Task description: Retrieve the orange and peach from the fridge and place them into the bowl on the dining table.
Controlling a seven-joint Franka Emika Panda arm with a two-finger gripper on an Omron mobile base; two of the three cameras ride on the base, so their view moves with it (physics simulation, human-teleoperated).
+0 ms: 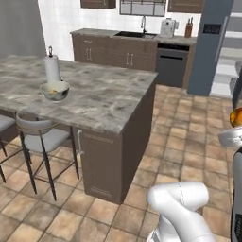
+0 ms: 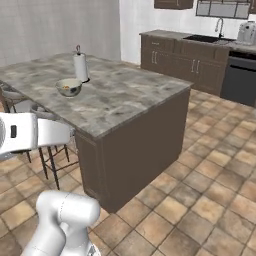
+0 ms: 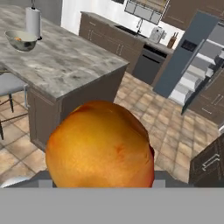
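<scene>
A round orange-yellow peach (image 3: 100,146) with a reddish blush fills the lower middle of the hand view, and my gripper (image 3: 100,177) is shut on it, fingertips hidden behind the fruit. The same peach (image 1: 237,116) shows at the right edge of the left base view, well right of the dining table (image 1: 108,97). The grey-green bowl (image 1: 55,92) stands on the table's far left part beside the paper towel roll (image 1: 52,68), with something orange inside. The slate-blue fridge (image 1: 208,47) stands open at the back right, pale shelves (image 3: 194,76) showing.
Grey padded stools (image 1: 42,137) stand along the island's near left side. A dark counter with a sink (image 1: 137,35) and a dishwasher (image 1: 171,64) runs along the back wall. Tiled floor (image 1: 189,142) lies open between island and fridge.
</scene>
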